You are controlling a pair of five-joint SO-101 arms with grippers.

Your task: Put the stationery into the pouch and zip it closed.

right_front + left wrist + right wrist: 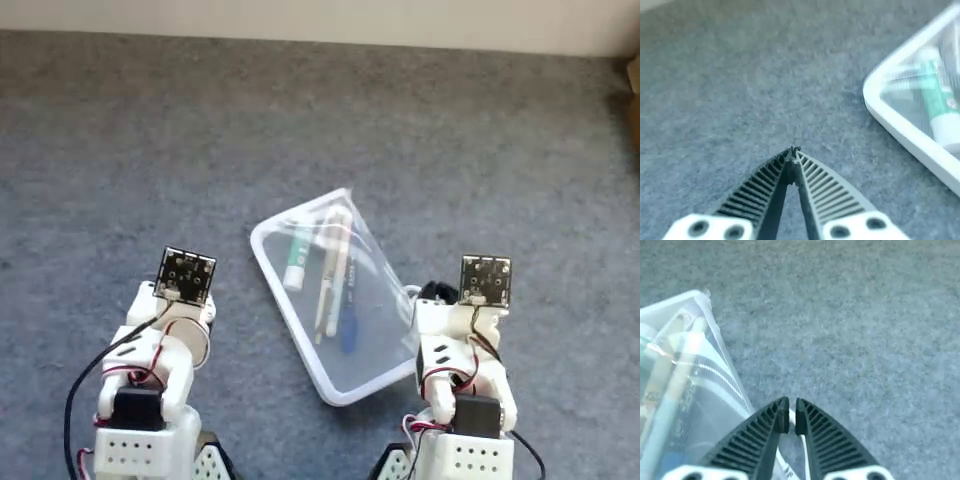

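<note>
Now left claw (pixel 792 151) together near the pouch (pixel 905 137), right claw (pixel 790 409) shut above its white tab (pixel 792 419).

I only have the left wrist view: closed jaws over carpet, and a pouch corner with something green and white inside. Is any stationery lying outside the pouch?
Observer: None visible; the high view shows the pouch holding the green-and-white stick, pens and a blue item.
Operator: Where is the other arm?
Observer: The right gripper sits at the pouch's edge on its own side, jaws closed, a white tab beneath them.
</note>
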